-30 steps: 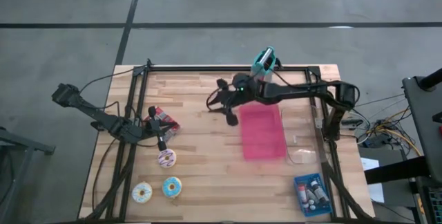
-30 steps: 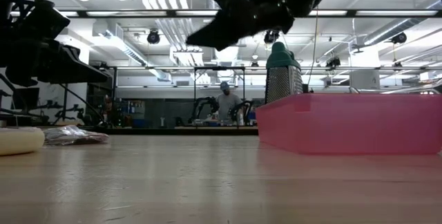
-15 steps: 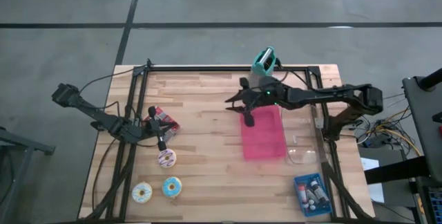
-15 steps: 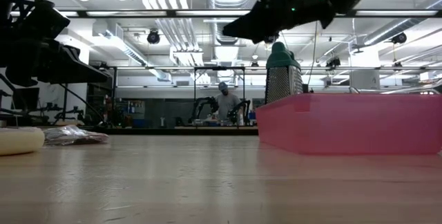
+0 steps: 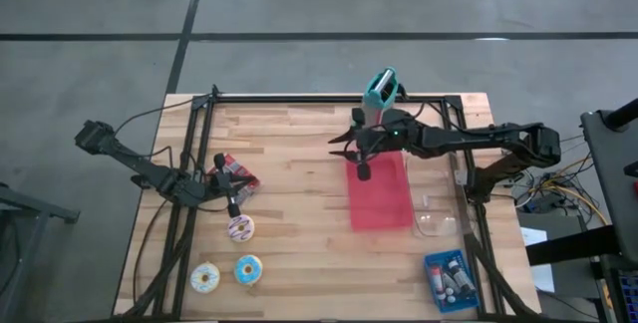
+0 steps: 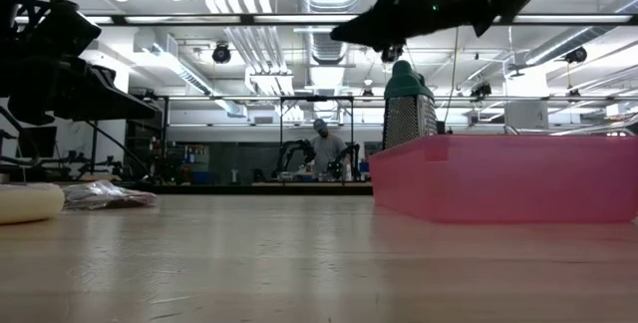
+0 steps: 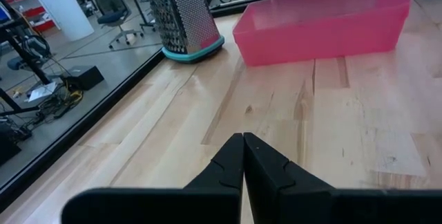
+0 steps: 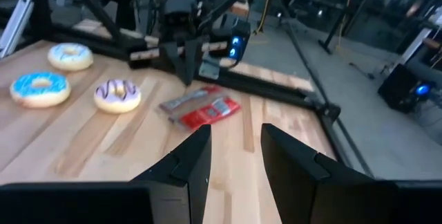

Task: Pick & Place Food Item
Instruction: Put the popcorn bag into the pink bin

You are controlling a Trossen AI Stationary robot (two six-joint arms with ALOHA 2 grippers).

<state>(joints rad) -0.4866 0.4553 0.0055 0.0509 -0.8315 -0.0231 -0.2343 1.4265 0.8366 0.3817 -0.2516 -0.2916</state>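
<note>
The right gripper (image 5: 351, 150) hangs empty, fingers parted, above the pink bin's (image 5: 381, 193) far corner, well apart from the donuts (image 5: 240, 228). It should cross the counter (image 5: 299, 223), centre over one donut, then descend. The left gripper (image 5: 232, 199) waits clenched beside them.
</note>
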